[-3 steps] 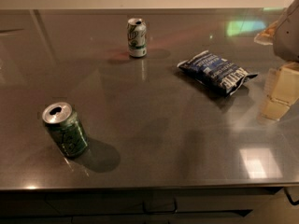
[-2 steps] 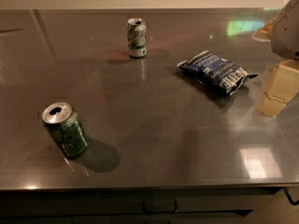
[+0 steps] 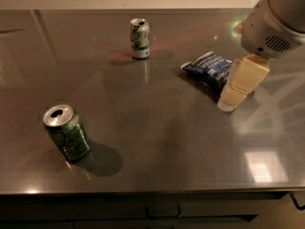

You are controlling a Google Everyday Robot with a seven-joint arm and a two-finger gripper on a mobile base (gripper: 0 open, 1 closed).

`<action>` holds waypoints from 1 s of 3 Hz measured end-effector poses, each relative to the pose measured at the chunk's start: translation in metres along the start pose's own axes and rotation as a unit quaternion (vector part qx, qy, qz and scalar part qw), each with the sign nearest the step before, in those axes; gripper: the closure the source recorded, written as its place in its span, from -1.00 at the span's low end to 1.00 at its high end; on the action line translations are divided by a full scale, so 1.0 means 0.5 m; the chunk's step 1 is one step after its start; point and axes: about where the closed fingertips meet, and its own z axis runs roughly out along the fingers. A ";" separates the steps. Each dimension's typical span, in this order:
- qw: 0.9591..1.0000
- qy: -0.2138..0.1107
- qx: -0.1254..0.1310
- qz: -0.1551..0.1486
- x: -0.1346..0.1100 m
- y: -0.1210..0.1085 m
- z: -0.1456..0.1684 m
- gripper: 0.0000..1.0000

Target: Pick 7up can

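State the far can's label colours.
The 7up can is whitish-silver and green, camera view; gripper at right.

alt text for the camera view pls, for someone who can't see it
The gripper hangs at the right over a grey table, next to a blue snack bag and apart from the upright 7up can at the far middle. A darker green can stands at the near left.

Single camera, raised, angled down across table [image 3: 167, 142] from near edge; gripper [image 3: 232, 98] at frame right, mid-height.
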 end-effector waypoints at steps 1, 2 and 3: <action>0.999 -0.032 0.012 0.025 -0.056 -0.036 0.045 -1.00; 0.996 -0.066 0.022 0.047 -0.109 -0.075 0.082 -1.00; 0.991 -0.108 0.019 0.073 -0.162 -0.115 0.118 -1.00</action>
